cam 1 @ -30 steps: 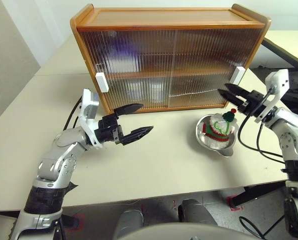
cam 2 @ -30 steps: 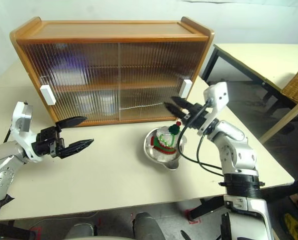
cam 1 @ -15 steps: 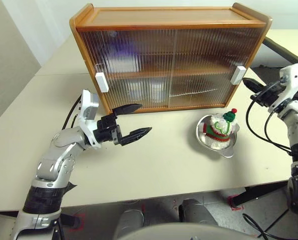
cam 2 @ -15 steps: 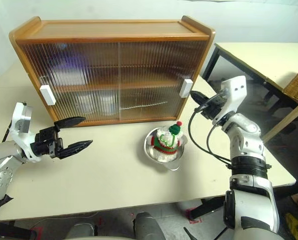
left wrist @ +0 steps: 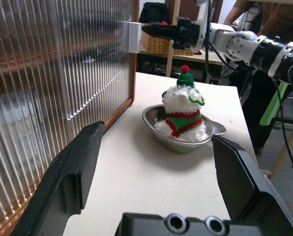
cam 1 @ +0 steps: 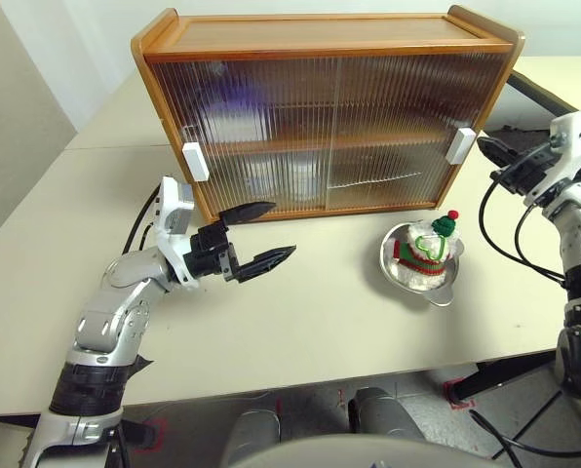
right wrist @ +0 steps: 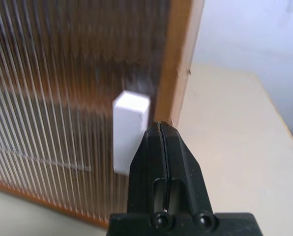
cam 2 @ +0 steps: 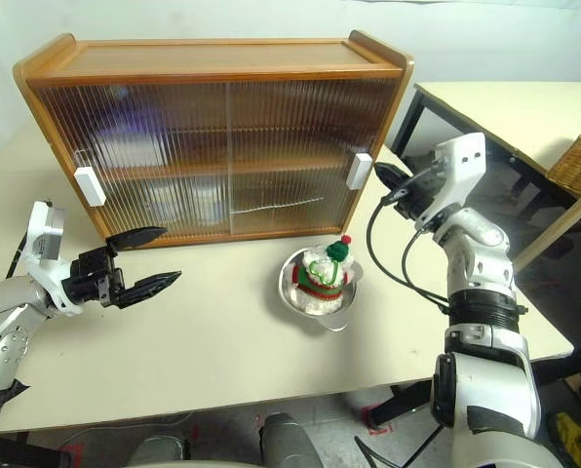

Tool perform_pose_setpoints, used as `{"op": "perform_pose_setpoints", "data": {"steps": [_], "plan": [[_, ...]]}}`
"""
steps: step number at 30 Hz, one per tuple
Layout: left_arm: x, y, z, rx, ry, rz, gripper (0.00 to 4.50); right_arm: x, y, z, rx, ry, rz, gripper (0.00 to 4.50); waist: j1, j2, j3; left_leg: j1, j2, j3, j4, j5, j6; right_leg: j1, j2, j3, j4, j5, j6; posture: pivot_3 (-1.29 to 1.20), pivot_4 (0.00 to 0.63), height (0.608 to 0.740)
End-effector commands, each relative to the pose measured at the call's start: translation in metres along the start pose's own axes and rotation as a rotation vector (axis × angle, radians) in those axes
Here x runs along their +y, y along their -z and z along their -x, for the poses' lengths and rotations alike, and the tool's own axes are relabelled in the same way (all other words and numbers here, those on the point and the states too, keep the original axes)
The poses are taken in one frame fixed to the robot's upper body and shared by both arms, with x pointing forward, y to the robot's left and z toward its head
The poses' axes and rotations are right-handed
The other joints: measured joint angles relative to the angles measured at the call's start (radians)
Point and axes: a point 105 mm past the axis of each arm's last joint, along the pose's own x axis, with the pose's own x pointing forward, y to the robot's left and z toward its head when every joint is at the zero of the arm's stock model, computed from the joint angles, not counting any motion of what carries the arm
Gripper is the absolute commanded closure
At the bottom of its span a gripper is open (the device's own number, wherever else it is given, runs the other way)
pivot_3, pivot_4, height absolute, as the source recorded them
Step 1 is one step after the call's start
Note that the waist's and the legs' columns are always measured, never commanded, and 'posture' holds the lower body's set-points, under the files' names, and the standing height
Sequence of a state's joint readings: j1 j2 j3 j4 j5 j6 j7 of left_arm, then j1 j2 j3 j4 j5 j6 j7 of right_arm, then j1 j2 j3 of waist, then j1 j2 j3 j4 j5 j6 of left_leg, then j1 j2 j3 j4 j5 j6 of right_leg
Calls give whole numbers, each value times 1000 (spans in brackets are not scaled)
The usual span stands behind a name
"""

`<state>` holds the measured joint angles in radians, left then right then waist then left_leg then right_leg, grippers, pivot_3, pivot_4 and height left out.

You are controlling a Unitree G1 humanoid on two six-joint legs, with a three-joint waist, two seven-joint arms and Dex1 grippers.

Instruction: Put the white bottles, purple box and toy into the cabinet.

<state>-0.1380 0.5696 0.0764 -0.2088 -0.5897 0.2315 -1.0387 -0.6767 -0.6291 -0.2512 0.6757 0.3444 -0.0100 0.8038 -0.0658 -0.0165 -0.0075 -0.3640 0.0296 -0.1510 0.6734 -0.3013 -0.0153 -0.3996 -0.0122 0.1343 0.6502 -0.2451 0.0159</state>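
Note:
The cabinet [cam 1: 329,117] stands at the back of the table with both ribbed doors closed. Through them a purple blur [cam 1: 234,97] shows on the upper shelf and pale shapes [cam 1: 271,175] on the lower one; I cannot tell whether these are the purple box and the white bottles. The toy [cam 1: 429,242] sits in a steel bowl [cam 1: 445,288] in front of the cabinet's right end. My right gripper [right wrist: 160,127] is shut, empty, its tip right beside the right door's white handle [right wrist: 131,130]. My left gripper [cam 1: 285,228] hangs open and empty in front of the left door, pointing toward the toy [left wrist: 182,110].
The left door's white handle [cam 1: 195,161] is near the cabinet's left end. A second table with a wicker basket [cam 2: 578,156] stands to the right across a gap. A person [left wrist: 279,14] is behind that area. Bare tabletop [cam 1: 300,312] lies in front of the cabinet.
My right gripper moved from above the bowl to the right and farther back, up to the right door handle, and its fingers came together. The left arm stayed still.

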Motion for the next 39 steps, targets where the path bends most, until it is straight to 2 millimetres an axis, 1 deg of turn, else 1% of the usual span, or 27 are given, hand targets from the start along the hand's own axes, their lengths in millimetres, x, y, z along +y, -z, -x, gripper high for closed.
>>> {"op": "perform_pose_setpoints", "data": {"steps": [1,7,14,18,23,29,39], "plan": [[-1,2,-1,7,-1,-3,0,10,-3,-9,5,-42,1,4479,0,0,0,0,0,0,0,0,0,0,0,0,0,0,0,-121,0,740],[-4,3,-3,2,-5,0,0,21,-5,-13,9,-90,-11,4479,1,1,0,0,0,0,0,0,0,0,0,0,0,0,0,-114,0,740],[-3,4,-4,-2,-7,1,0,26,2,-12,66,-104,-23,4479,2,1,0,0,0,0,0,0,0,0,0,0,0,0,0,-113,0,740],[-4,5,-4,-2,-7,2,0,36,-1,-15,76,-144,-39,4479,2,1,0,0,0,0,0,0,0,0,0,0,0,0,0,-113,0,740],[-4,6,-3,0,-7,1,0,63,-5,-23,109,-242,-54,4479,2,1,0,0,0,1,0,0,0,0,0,-1,0,0,0,-107,0,740],[-5,6,-2,-2,-11,-2,0,84,-9,-28,135,-305,-69,4479,8,2,0,0,0,1,0,0,0,0,0,-1,1,0,0,-99,0,740],[-6,6,-2,-4,-19,0,0,100,-8,-34,139,-338,-91,4479,11,2,0,1,0,1,0,0,0,0,0,-1,1,0,0,-87,0,740]]}}
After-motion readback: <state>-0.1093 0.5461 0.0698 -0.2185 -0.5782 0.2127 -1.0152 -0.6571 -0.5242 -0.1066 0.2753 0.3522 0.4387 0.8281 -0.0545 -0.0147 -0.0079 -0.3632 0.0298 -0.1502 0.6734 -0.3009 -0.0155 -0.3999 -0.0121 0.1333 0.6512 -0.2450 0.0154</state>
